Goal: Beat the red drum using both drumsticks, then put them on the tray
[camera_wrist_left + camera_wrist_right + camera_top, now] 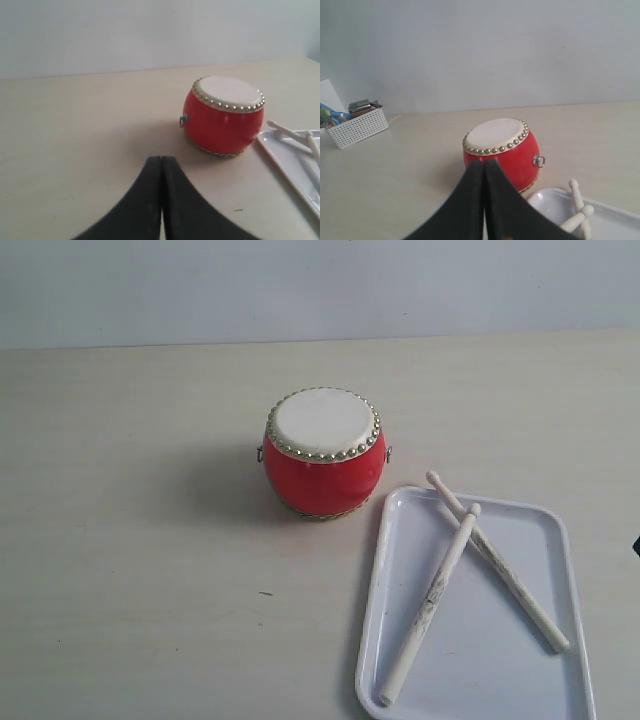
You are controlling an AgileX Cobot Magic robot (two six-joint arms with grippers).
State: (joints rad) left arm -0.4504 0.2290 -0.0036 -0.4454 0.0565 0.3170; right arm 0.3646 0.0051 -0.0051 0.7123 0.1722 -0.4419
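So here's how it looks: the small glossy red barrel-shaped drum (pixel 323 455) with the cream skin top stands upright mid-table, and the two thin cream-white wooden drumsticks (pixel 430 605) are lying crossed in the flat white plastic tray (pixel 372 620) just beside it, on the right side of the exterior view. The left claw (pixel 161 159) and the right claw (pixel 484 162) are both pinched closed with nothing in them, each hanging back from the drum. Honestly I can't tell whether this is the very start or the finish, but if the beating isn't done, my read is the step in hand is picking up the sticks. To do that well I'd open each claw wide and grab well away from the crossing near the tips, because one stick lies over the other there and lifting the lower one first would drag its partner. Take the upper one first, on the handle half. Edges to watch: one tip pokes over the tray's rim toward the drum, and the other stick's butt end sits right at the near corner rim, so a low claw could clip the rim or tip the tray. Room-wise, the pale wooden table (pixel 150 590) is open left of the drum, and the white plastic basket (pixel 357 127) sits well apart.
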